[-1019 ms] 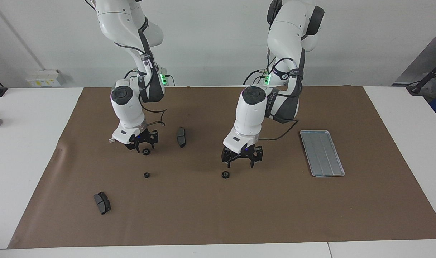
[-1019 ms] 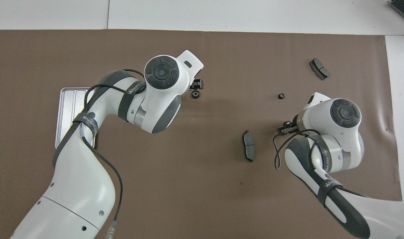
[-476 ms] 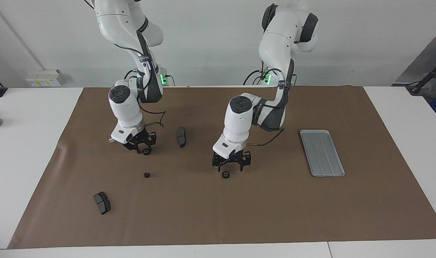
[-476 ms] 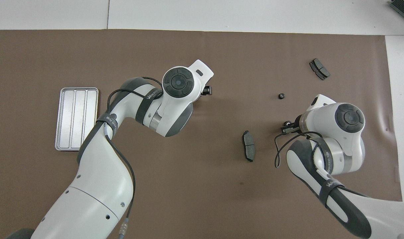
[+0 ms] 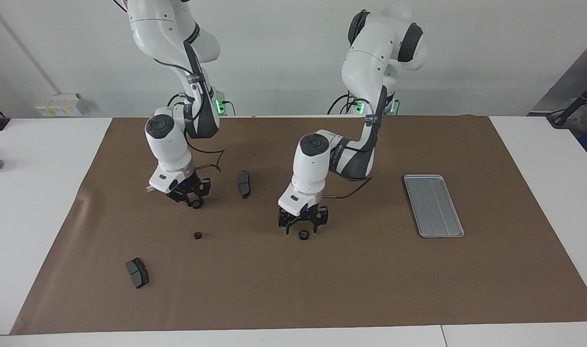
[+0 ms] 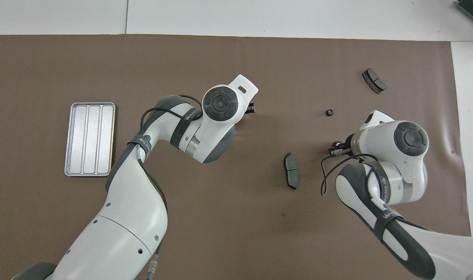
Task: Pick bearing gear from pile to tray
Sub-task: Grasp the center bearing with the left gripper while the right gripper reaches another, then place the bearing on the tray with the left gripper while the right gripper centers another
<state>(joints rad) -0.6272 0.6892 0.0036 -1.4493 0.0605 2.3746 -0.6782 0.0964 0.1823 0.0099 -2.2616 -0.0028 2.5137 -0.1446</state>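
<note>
Three black bearing gears lie spread on the brown mat. My left gripper [image 5: 301,229] is open and low over one bearing gear [image 5: 303,235], with a fingertip on each side of it. In the overhead view the left hand hides that gear. My right gripper [image 5: 193,200] is down at the mat, closing on a second gear [image 5: 196,205] that still rests there; the right gripper [image 6: 337,147] shows only partly in the overhead view. A third gear [image 5: 197,235] [image 6: 329,112] lies loose, farther from the robots. The silver tray [image 5: 433,206] [image 6: 89,139] lies bare toward the left arm's end.
A dark grey curved pad [image 5: 244,183] [image 6: 291,170] lies between the two grippers. A second pad [image 5: 137,272] [image 6: 374,81] lies far from the robots, toward the right arm's end. The brown mat [image 5: 370,279] covers most of the white table.
My left gripper moved away from the tray's end and came down around its gear. My right gripper sank a little and its fingers closed in on the gear beneath it.
</note>
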